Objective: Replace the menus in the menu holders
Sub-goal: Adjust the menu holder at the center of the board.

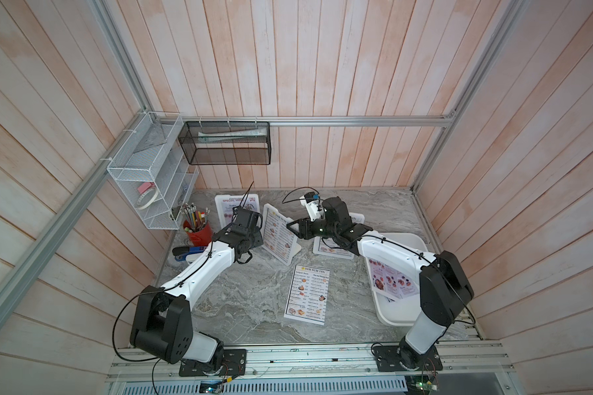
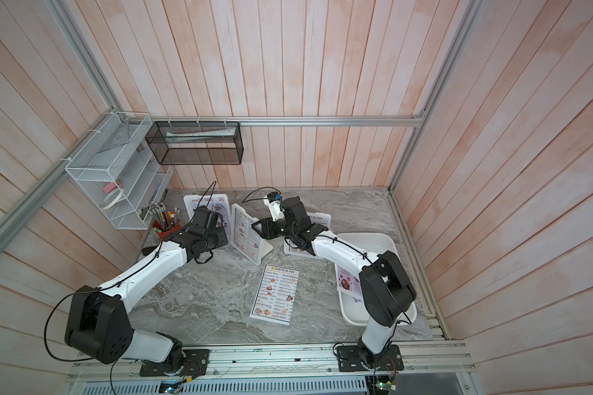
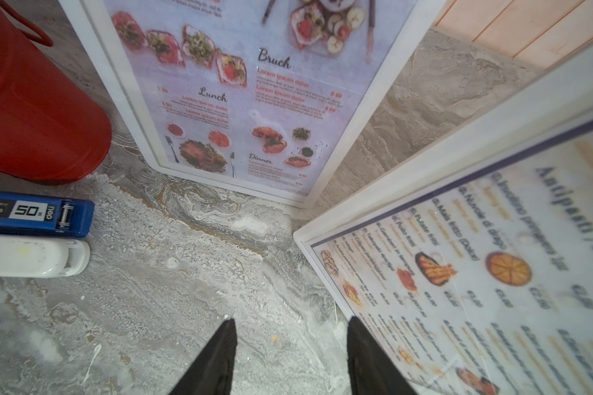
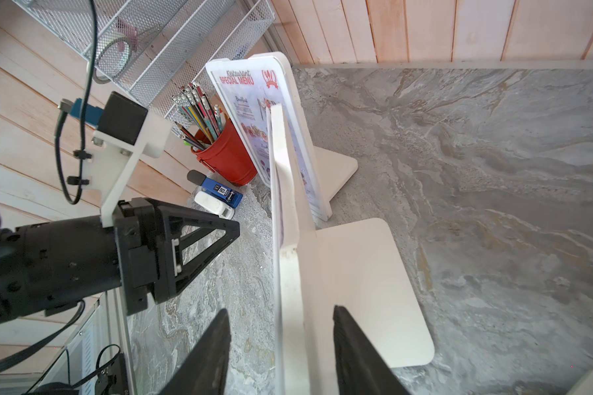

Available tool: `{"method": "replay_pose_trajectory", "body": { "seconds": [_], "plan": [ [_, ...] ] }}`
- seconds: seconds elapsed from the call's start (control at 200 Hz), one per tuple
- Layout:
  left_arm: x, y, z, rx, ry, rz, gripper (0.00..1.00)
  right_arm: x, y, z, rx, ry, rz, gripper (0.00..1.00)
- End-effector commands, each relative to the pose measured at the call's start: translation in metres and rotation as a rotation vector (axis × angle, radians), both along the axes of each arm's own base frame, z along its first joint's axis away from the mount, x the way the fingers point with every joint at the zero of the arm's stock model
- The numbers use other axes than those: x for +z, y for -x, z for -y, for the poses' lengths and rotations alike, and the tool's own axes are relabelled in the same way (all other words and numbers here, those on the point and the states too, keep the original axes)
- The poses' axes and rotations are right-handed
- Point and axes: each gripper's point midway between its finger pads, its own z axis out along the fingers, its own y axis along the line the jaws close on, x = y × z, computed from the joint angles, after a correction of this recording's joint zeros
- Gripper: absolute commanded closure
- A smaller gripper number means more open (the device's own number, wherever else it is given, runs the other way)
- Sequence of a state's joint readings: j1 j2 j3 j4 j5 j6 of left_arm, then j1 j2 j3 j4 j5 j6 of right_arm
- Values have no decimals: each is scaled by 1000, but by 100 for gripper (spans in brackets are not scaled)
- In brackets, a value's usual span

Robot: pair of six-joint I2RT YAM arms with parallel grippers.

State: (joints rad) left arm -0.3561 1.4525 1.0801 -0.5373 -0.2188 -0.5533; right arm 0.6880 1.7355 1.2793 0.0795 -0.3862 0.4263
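The robot is working on the middle menu holder (image 4: 290,191), which is standing up in the middle of the worktop (image 1: 247,301). A white "DIM SUM INN" menu (image 3: 476,273) is sitting inside it.

The right end effector (image 4: 281,309) is reaching around the side edge of this holder. One finger is sitting on each side of the edge, and the fingers are apart, not squeezing yet. The left end effector (image 3: 292,319) is hanging over the worktop just beside the holder's left edge. Its fingers are apart too, and nothing is between them.

The back holder (image 3: 124,102) is already showing a lilac "SPECIAL MENU" sheet (image 3: 247,102). A loose white menu (image 1: 307,294) is lying flat on the worktop. More lilac sheets (image 1: 391,280) are waiting in the white tray (image 1: 401,316).

So it looks like the robot is getting ready to take the old menu out of the middle holder. Next, the right fingers probably need to close gently on the edge. Then the holder needs to be kept from tipping or sliding while the thin sheet is coming out.
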Motion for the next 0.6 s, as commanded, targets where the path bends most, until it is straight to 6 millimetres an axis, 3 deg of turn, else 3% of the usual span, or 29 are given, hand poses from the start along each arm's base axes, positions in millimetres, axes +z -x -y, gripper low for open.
{"method": "replay_pose_trajectory", "body": {
  "seconds": [0.0,0.245,0.45,0.595],
  "plan": [
    [6,5,-8,14,-18,14,45,5,-10,-3,-67,-3,-1,57],
    [8,6,-9,11,-26,19,45,6,-8,2,-154,-4,-18,76],
    [6,3,-4,-3,-7,18,45,16,0,4,-194,-8,-5,85],
    [5,0,3,-21,10,16,45,13,5,8,-248,40,4,86]
  ]
}}
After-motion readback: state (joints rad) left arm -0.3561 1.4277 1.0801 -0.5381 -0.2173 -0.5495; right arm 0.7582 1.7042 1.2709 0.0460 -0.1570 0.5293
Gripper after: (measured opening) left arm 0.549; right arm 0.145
